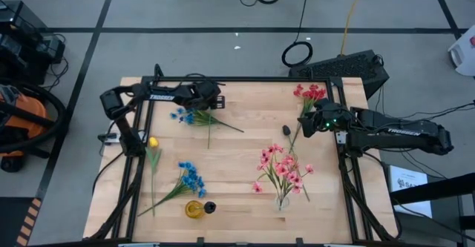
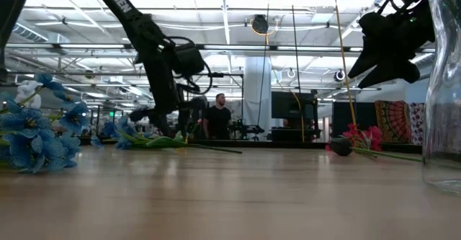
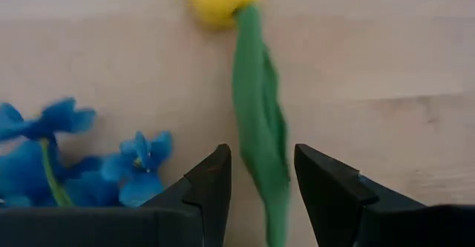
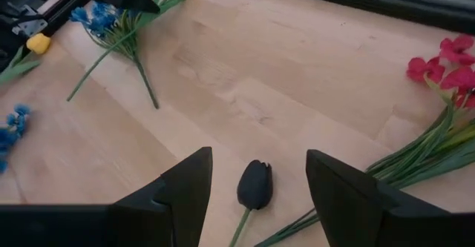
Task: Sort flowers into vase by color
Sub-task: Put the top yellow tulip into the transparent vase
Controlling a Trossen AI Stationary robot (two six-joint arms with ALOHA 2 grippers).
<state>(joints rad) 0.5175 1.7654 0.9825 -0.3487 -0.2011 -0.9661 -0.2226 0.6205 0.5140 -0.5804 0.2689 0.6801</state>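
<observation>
White lettering "TROSSEN" runs along the left arm (image 1: pixel 159 96) in the upper left of the high view and along the right arm (image 1: pixel 401 130) at the right. Lettering on the arm (image 2: pixel 119 1) in the low view is partly readable.

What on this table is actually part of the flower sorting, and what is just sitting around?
Part of the job:
blue flowers
second blue bunch
pink flowers, in a glass vase
red flowers
yellow bud
dark bud
yellow vase

Lying about:
orange vacuum
cable coil
large black box
</observation>
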